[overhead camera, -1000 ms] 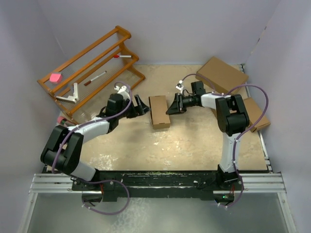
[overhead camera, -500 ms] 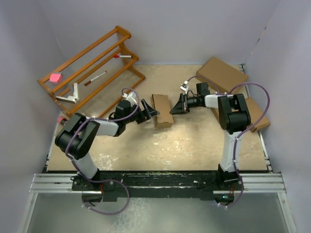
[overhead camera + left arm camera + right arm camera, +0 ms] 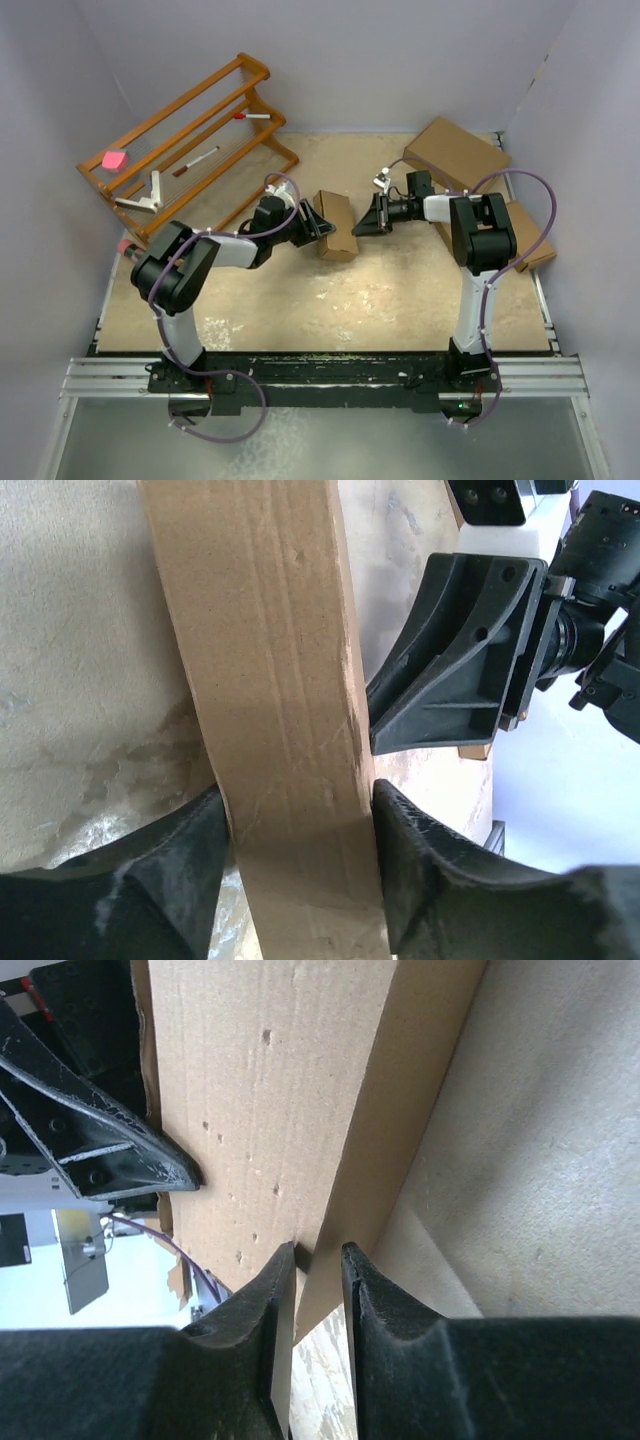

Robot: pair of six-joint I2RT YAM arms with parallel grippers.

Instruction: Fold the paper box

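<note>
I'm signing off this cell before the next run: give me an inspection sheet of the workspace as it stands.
Surface: tan tabletop, whitish scuffs near the front.
Job's things: plain brown cardboard paper box, mid-table between the arms.
Clutter: wooden rack holding a pink block and red-and-white marker; large brown box and flat brown box at right.
Grippers: left gripper closed across the box's sides; right gripper slightly open at the box's edge.
Cables: purple cables loop along both arms.
Surroundings: pale walls; metal rail in front.
</note>
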